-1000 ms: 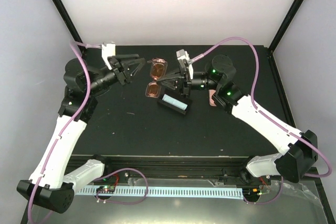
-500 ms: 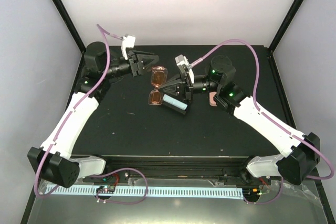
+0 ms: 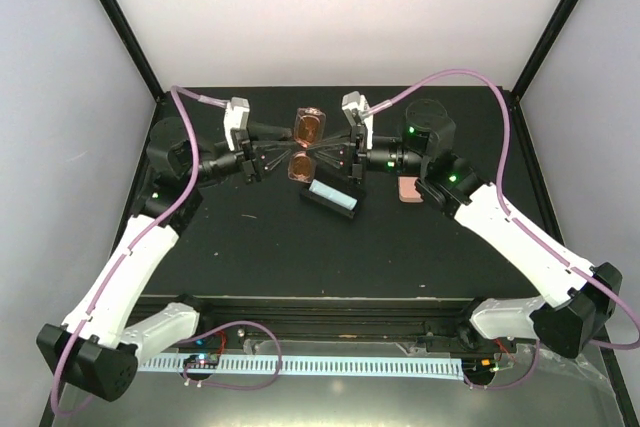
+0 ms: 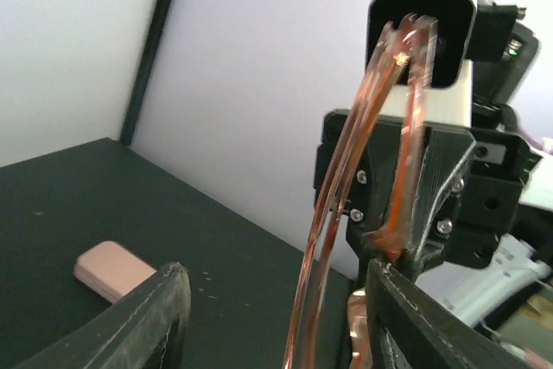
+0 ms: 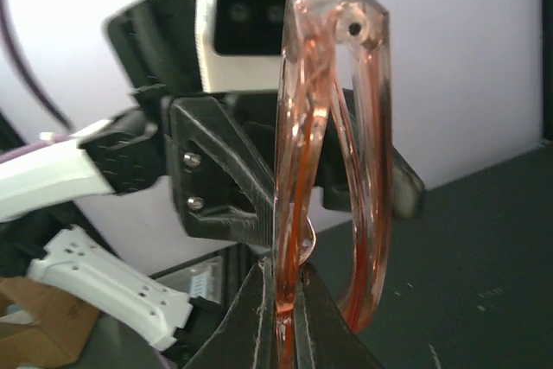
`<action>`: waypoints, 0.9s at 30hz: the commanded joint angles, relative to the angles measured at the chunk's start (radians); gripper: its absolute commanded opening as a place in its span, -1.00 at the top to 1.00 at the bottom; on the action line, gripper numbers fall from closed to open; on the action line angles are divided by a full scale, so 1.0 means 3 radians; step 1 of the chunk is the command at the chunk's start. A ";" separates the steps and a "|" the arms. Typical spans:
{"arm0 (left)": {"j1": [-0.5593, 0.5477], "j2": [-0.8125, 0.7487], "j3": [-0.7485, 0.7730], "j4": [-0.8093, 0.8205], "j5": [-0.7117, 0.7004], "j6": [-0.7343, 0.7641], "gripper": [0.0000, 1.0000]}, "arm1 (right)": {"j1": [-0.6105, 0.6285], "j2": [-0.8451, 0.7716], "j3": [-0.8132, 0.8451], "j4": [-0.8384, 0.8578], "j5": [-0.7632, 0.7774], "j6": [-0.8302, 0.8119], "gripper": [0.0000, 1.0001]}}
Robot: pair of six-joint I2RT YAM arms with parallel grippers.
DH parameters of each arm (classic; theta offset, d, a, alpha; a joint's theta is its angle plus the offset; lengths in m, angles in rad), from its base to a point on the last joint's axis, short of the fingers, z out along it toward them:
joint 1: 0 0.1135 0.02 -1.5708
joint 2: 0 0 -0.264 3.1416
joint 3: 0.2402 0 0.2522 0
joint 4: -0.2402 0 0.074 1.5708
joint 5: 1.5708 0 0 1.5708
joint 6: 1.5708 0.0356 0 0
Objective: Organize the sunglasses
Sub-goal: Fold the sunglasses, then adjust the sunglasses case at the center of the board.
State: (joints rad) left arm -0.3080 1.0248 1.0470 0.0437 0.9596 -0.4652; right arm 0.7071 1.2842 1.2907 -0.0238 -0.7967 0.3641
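Observation:
The amber-brown sunglasses (image 3: 305,147) hang above the table's back middle, folded and standing on edge. My right gripper (image 3: 322,155) is shut on them, its fingertips (image 5: 270,300) pinching the frame at the bridge. In the right wrist view the sunglasses (image 5: 298,127) rise straight up from the jaws. My left gripper (image 3: 278,157) faces the right one, open, with one finger on each side of the sunglasses (image 4: 346,179). Its left finger (image 4: 160,317) stands well clear of them and its right finger (image 4: 415,317) lies close beside a lens.
A black oblong case (image 3: 333,197) with a pale blue cloth on it lies just in front of the grippers. A pink case (image 3: 408,190) rests on the table under the right arm, and shows in the left wrist view as the pink case (image 4: 112,267).
My left arm has swung in from the back left and brought its open jaws around the sunglasses. My right gripper has kept the sunglasses on edge and shifted them slightly.

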 commanded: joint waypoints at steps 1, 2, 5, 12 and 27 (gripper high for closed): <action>-0.0021 -0.0007 0.0012 -0.0691 -0.1072 0.0234 -0.11 | -0.0024 -0.0067 0.0055 -0.0429 0.0442 -0.0257 0.98; -0.0021 0.0059 -0.0005 -0.0871 -0.1375 0.0215 -0.06 | -0.0022 -0.0086 0.0052 -0.0525 0.0513 -0.0302 0.98; -0.0020 0.0365 -0.0149 -0.1253 -0.2010 0.0046 0.19 | -0.0027 -0.0104 0.0038 -0.0812 0.0740 -0.0421 0.98; -0.0076 0.1199 -0.0757 -0.0901 -0.1961 -0.0409 0.59 | -0.0054 0.0201 0.0148 -0.1639 0.1302 -0.0698 0.98; -0.0289 0.2471 -0.0429 -0.0745 -0.2037 -0.0404 0.76 | -0.0191 0.1526 0.0991 -0.2671 0.1979 -0.0925 0.98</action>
State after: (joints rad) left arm -0.3855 1.7283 0.8585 -0.2077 0.3714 -0.5800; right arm 0.6621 1.7088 1.5352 -0.7940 -0.2527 0.0799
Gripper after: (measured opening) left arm 0.121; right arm 0.038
